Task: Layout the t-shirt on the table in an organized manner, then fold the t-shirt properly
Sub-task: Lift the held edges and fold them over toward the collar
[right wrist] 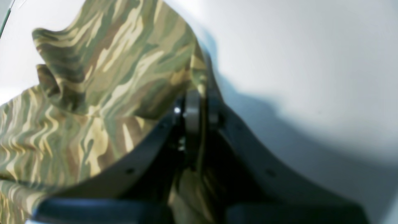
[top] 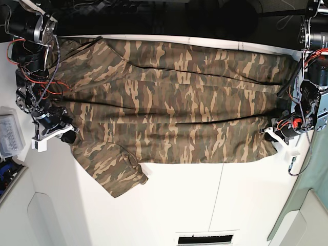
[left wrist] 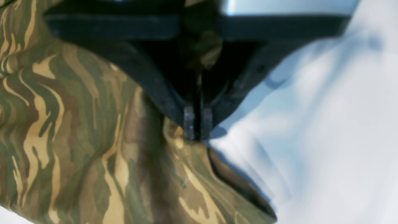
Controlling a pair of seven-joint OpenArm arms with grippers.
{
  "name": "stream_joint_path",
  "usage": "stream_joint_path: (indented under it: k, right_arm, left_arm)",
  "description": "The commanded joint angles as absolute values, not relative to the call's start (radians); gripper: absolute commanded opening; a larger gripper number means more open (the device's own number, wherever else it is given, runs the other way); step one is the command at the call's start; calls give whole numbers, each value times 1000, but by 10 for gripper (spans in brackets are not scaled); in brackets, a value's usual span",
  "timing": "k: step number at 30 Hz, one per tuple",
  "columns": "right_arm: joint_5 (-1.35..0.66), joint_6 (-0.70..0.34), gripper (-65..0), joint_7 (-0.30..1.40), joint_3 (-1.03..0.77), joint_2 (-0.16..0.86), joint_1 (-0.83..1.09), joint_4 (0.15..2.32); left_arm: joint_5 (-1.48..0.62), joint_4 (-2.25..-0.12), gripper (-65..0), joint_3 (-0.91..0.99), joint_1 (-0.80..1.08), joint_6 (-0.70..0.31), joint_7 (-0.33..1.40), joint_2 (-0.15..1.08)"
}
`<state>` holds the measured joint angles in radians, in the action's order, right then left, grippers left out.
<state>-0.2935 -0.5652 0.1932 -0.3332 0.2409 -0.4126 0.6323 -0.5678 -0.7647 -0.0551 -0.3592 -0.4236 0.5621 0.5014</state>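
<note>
Here the bare white worktop (top: 169, 205) fills the near edge, crossed by a thin dark seam. Beyond it the camouflage t-shirt (top: 174, 102) lies spread sideways across the worktop, one sleeve (top: 115, 171) angled toward the near side. The right gripper (right wrist: 200, 102) has its jaws clamped on the cloth's edge; the left gripper (left wrist: 197, 126) likewise pinches the opposite edge.

- The table (top: 169, 205) is a flat, matte white top with a thin dark seam running across it.
- The t-shirt (top: 169, 102) lies on it, spread wide across the far half, one sleeve angled toward the near side.
- A small clear plastic box (top: 9, 136) sits at one edge, apart from the shirt.
</note>
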Motion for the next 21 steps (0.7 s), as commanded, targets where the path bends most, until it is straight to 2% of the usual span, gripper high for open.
stream_joint_path:
  k: [1,15,21]
  right_arm:
    - [-299,-576,-650,184,-332,253,-434,667]
    - [-379,-583,-650,305,-332,256,-434,930]
    - [-419,-583,-650,330,-332,285,-434,947]
  left_arm:
    - [-572,-779,-650,-52,-388,-435,561,518]
    - [-572,-1000,-650,-52,-388,-430,565,559]
    - [-564,-1010,-650,-52,-397,-358,565,563]
